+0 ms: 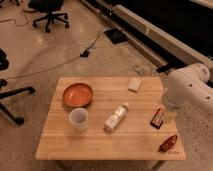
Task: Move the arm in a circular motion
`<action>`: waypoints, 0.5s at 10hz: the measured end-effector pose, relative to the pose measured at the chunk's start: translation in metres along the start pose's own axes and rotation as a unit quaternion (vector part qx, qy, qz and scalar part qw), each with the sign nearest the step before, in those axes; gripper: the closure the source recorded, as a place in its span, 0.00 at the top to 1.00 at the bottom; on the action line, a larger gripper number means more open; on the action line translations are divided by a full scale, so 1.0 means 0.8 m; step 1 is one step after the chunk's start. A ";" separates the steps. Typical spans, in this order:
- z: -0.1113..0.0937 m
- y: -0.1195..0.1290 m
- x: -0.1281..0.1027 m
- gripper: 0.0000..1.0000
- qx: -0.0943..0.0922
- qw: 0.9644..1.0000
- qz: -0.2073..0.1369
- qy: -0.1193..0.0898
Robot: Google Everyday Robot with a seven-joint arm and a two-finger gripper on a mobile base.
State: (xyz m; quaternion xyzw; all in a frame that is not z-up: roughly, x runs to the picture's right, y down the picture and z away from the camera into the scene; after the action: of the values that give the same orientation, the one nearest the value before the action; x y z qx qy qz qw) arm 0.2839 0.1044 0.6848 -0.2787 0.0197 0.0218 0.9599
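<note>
Table: a pale wooden table (100,146) of long planks fills the lower middle of the camera view; its front edge lies closest to the viewer.
Bowl: an orange bowl (77,94) sits upright at the table's far left and looks empty.
Cup: a pale, see-through cup (78,119) stands upright just in front of the bowl, close to it.
Bottle: a light-coloured bottle (116,117) lies on its side near the table's middle, cap end pointing away from the viewer.
White block: a small white block (134,84) rests near the far edge, apart from the rest.
Dark red box: a small dark red box (159,118) lies flat towards the right.
Red packet: a shiny red packet (168,142) lies at the near right corner.
Arm: the arm (189,84), glossy white with thick rounded segments, enters from the right edge, bends, and points down over the table's right side.
How it handles: probably heavy and rigid between its joints, with a slick shell. It moves under its own power, so nothing needs to be grasped.
End effector: the end effector (171,115) hangs well above the table. Whether it is open, or touching anything, cannot be told.
Risk: a wide circle much lower down could likely knock the box.
</note>
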 end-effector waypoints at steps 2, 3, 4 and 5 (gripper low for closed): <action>0.000 0.000 0.000 0.65 0.000 1.000 0.000 0.000; 0.000 0.000 0.000 0.65 0.000 1.000 0.000 0.000; 0.000 0.000 0.000 0.65 0.000 1.000 0.000 0.000; 0.000 0.000 0.000 0.65 0.000 1.000 0.000 0.000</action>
State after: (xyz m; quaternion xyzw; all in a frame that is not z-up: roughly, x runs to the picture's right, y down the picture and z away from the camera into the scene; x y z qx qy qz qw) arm 0.2839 0.1044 0.6848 -0.2787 0.0197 0.0217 0.9599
